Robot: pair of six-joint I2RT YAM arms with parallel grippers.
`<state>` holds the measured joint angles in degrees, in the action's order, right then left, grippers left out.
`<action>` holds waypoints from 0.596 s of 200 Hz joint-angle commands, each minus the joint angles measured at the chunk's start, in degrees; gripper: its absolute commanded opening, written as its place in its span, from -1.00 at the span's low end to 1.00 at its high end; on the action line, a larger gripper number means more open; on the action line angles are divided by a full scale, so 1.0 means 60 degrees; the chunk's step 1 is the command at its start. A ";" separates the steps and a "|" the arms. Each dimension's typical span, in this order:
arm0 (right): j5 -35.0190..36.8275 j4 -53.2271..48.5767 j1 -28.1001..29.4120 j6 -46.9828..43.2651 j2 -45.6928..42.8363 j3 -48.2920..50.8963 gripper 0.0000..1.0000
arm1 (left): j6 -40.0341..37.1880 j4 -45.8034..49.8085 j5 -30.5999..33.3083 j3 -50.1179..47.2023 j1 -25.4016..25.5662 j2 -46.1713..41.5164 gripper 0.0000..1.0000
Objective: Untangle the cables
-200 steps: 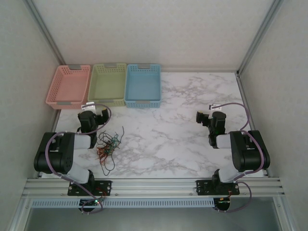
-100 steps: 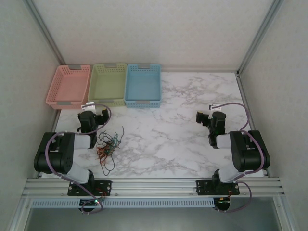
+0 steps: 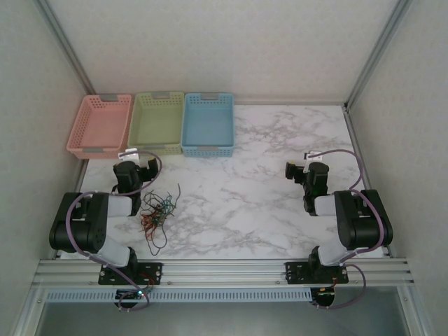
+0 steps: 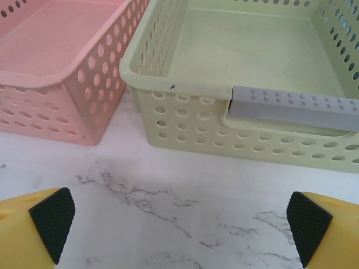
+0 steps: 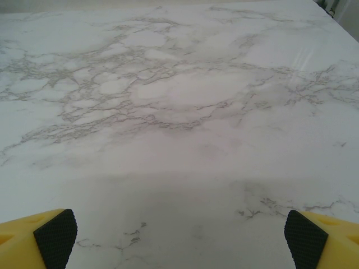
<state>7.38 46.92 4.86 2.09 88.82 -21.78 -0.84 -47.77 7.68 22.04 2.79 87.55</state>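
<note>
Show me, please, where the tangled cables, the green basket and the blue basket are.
cables (image 3: 157, 212), top external view, middle of the tangle.
green basket (image 4: 190, 120), left wrist view, near wall.
blue basket (image 3: 224, 148), top external view, near wall.

Nothing has visibly moved or changed since.

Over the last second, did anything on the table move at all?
Nothing visibly changed. The left gripper and right gripper are open and empty in the same spots as before, and the cables lie in the same tangle beside the left arm.
</note>
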 commanded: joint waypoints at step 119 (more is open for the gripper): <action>0.0487 -0.6669 0.0112 0.2913 -0.8081 0.0221 0.97 | 0.1847 0.5587 0.0328 0.1801 0.1116 -0.4487 1.00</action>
<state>11.29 19.00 5.19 10.98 49.67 -22.24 4.23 -20.60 12.45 34.74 8.93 68.90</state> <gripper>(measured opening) 0.986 0.998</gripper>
